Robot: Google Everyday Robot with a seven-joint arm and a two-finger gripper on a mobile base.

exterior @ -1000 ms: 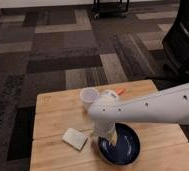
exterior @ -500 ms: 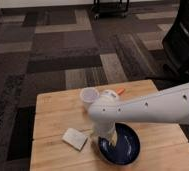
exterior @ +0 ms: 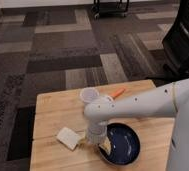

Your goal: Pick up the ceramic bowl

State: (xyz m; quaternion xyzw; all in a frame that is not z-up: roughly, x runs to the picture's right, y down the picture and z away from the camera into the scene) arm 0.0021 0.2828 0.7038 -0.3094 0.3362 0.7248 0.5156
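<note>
A: status on the bowl pick?
B: going left to right on the table (exterior: 53,107): flat white packet (exterior: 68,138) near the front-left corner, small white cup (exterior: 89,94) toward the back edge, about mid-width. neither matters for the pick
A: gripper?
B: gripper (exterior: 102,144) is down at the left rim of the bowl, between the packet and the bowl's middle. the wrist sits over it, but it's spread, not pressed together or pinching the rim
A: anything else nearby?
B: thin orange thing (exterior: 118,93) just right of the cup near the back edge, can't say what it is. well apart from the bowl
A: and the bowl?
B: bowl (exterior: 124,144), dark blue and shallow, sits near the front edge, right of centre. looks flat on the wood, no sign of lift. arm (exterior: 138,105) comes in from the right edge and crosses above it
A: so how far along?
B: my read: approach done, gripper placed at the rim. left to do: secure the rim, lift clear. glossy shallow rim, so slip is the risk. packet is just beside the gripper and could get nudged
</note>
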